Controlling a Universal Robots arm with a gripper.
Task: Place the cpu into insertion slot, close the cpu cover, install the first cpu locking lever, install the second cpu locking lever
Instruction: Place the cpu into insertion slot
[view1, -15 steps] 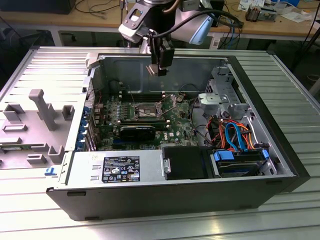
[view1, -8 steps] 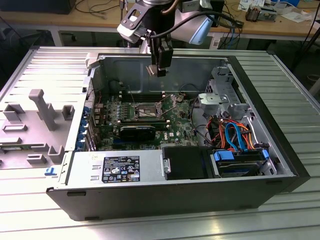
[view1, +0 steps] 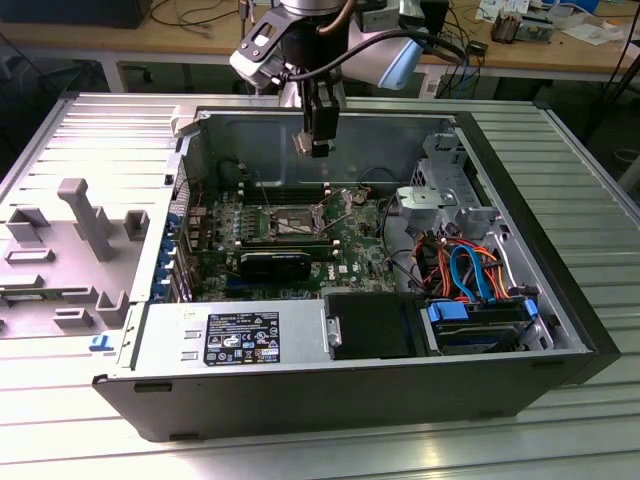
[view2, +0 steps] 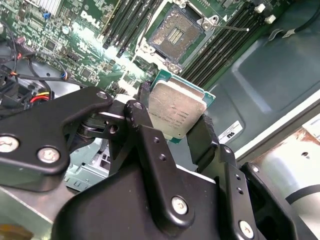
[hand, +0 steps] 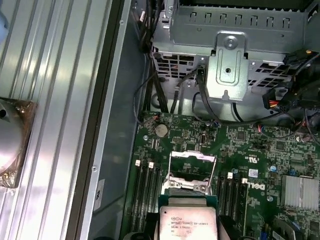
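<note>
Our gripper (view2: 172, 122) is clamped on the cpu (view2: 177, 107) by two opposite edges. It holds the cpu in the air above the open case (view1: 380, 140), well clear of the board (hand: 250, 150). Beyond it, in the board's middle between the memory slots (view2: 220, 42), the socket (view2: 175, 32) lies bare. Its cover (hand: 192, 156) is tipped up and a lever (view2: 231, 28) is swung aside. We judge the placing step to be in hand. To do it well we should square the cpu to the socket, match its marked corner, keep it level and clear of the raised cover, lower it straight, and never slide it across the socket.
</note>
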